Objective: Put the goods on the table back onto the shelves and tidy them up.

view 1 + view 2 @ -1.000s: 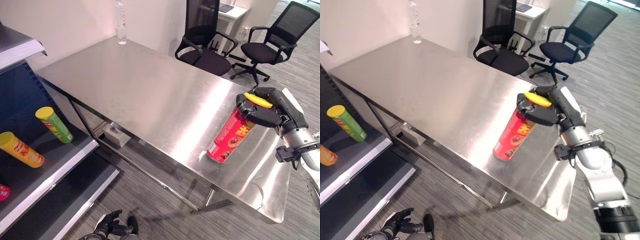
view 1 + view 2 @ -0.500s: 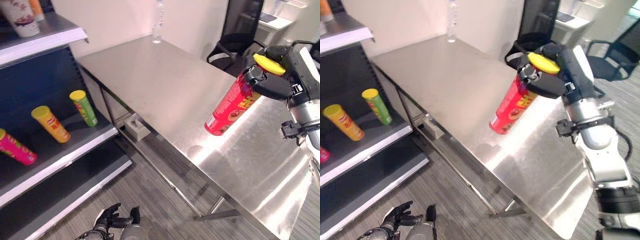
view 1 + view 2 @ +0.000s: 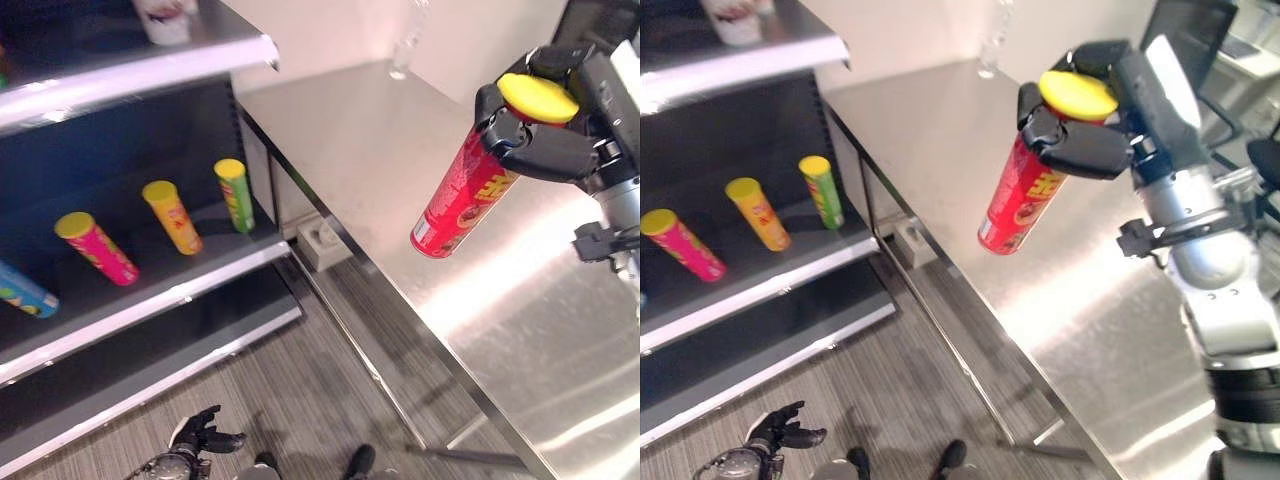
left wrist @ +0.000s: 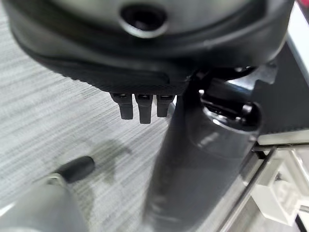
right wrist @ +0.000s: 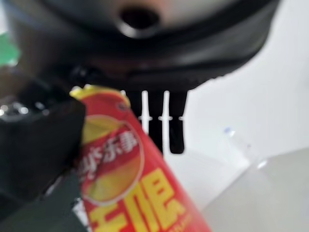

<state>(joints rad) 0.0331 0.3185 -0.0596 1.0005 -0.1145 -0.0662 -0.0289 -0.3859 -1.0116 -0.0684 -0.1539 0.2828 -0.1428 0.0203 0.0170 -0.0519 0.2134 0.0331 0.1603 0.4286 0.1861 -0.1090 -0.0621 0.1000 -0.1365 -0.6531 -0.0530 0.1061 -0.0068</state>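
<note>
My right hand (image 3: 545, 150) is clamped round the red can (image 3: 462, 196), tilted above the counter (image 3: 380, 150); left hand (image 3: 195, 440) relaxed near the floor.

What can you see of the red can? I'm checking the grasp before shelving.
The red can is a tall tube with yellow lettering and a yellow lid, likely printed cardboard. It hangs tilted in the air above the steel table, touching no surface, lid end uppermost. The right hand has its fingers curled round its upper part, just under the lid.
</note>
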